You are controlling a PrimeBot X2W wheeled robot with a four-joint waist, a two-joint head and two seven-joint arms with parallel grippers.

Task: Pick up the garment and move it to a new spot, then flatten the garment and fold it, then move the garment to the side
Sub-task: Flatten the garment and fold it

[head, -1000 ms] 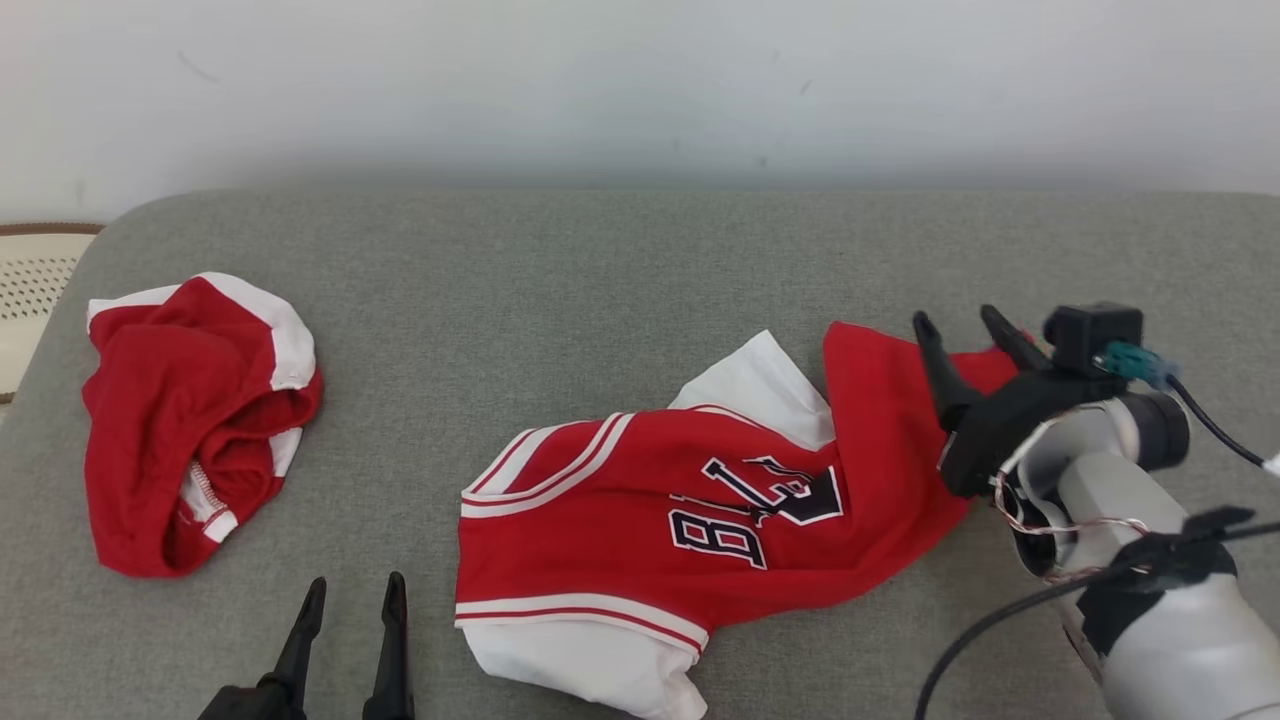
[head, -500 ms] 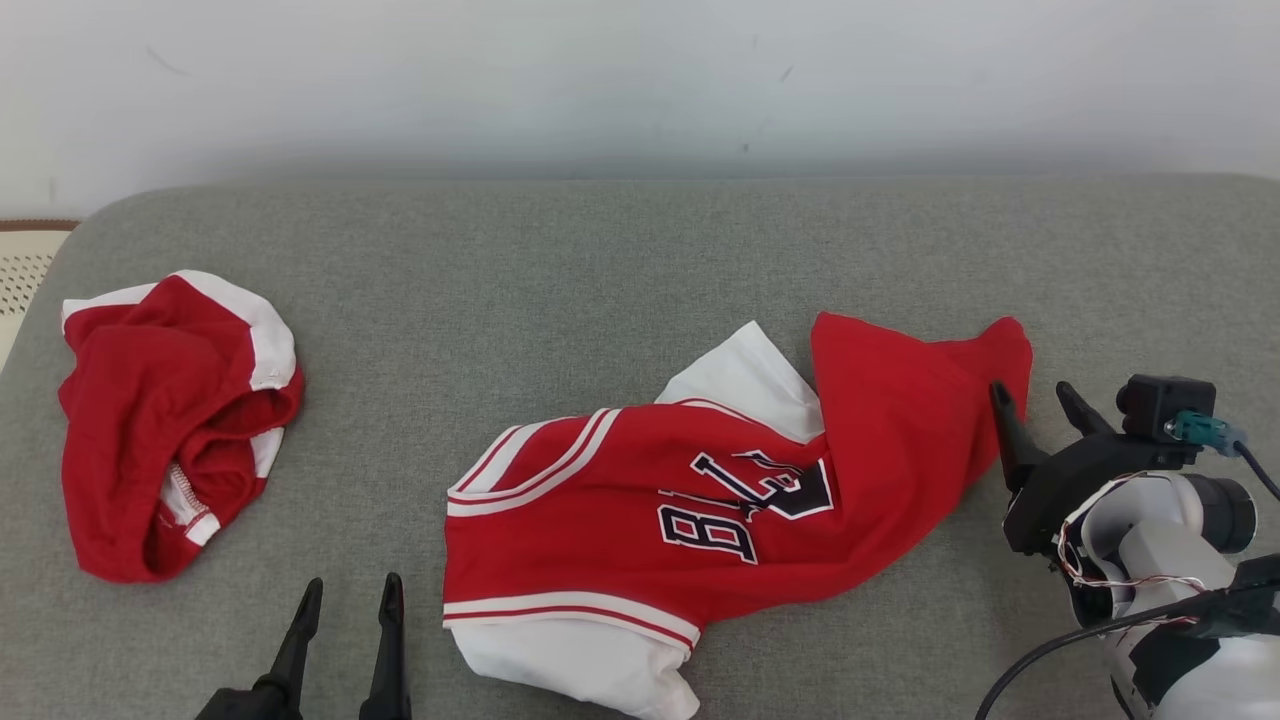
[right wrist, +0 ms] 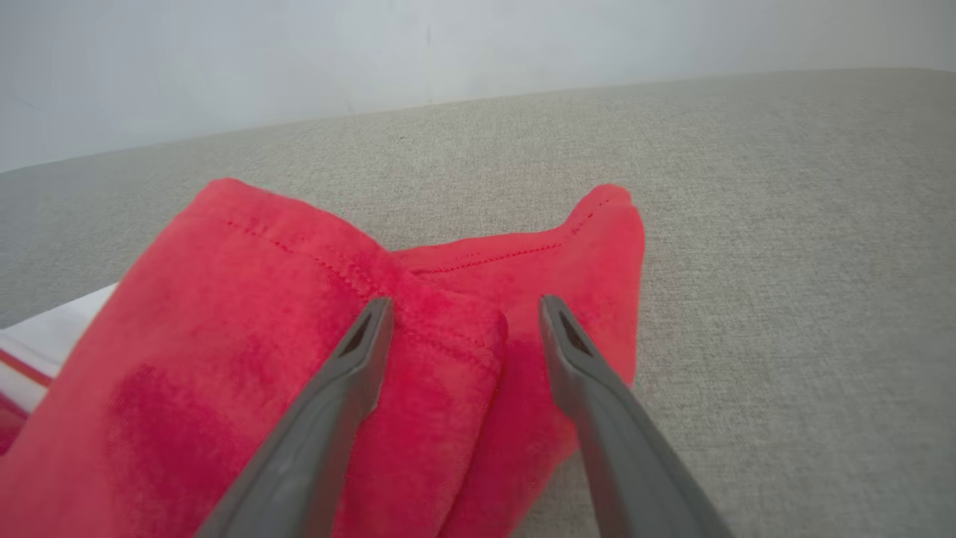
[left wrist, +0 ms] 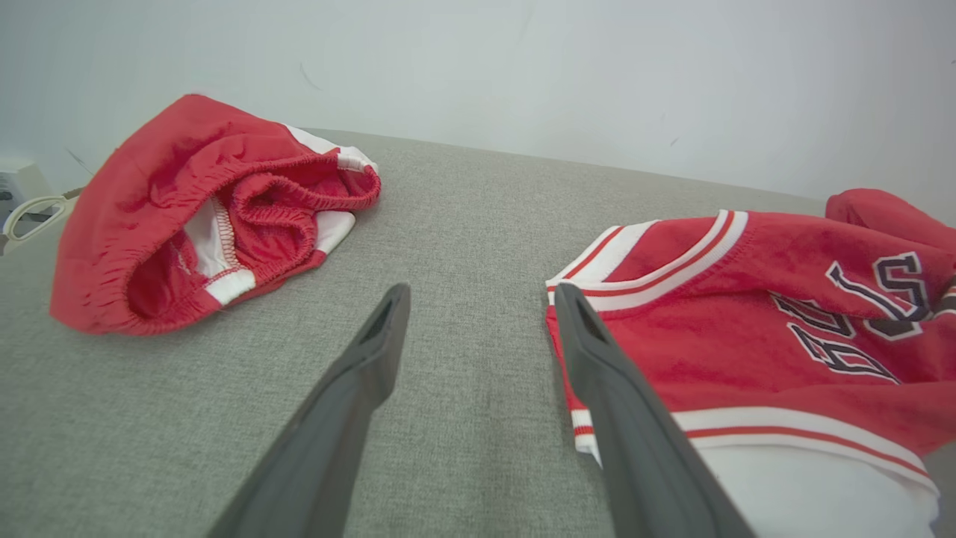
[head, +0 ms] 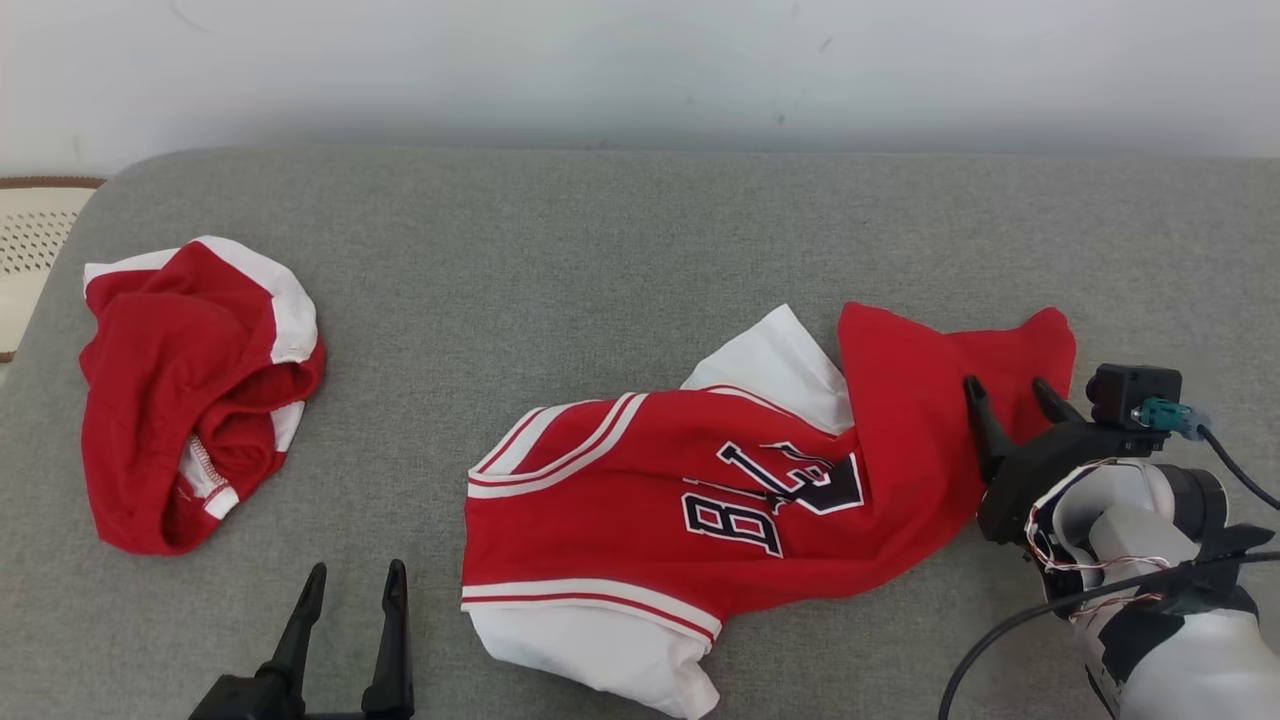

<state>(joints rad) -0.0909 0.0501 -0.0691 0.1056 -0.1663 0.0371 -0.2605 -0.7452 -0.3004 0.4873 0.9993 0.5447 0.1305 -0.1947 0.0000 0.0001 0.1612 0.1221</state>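
Grey woven cloth covers the bench [head: 640, 250], the biggest thing in the scene, and everything else lies on it. Next in size is the red and white jersey [head: 650, 520], which I take to be the garment in hand. It lies rumpled, number side up. Its long axis runs from a white sleeve at the near left to a folded-over red hem at the far right. Well apart from the jersey's left end sits a bunched pair of red shorts [head: 180, 400].

The right gripper [head: 1005, 385] is at the jersey's right end, fingers apart and holding nothing. In its wrist view they straddle a ridge of the red hem; I cannot tell whether they touch it. The left gripper [head: 355, 570] waits just beside the jersey's near-left corner, its fingers likewise apart and empty.

The right arm seems better placed to pinch the hem; the left has the striped corner close by.
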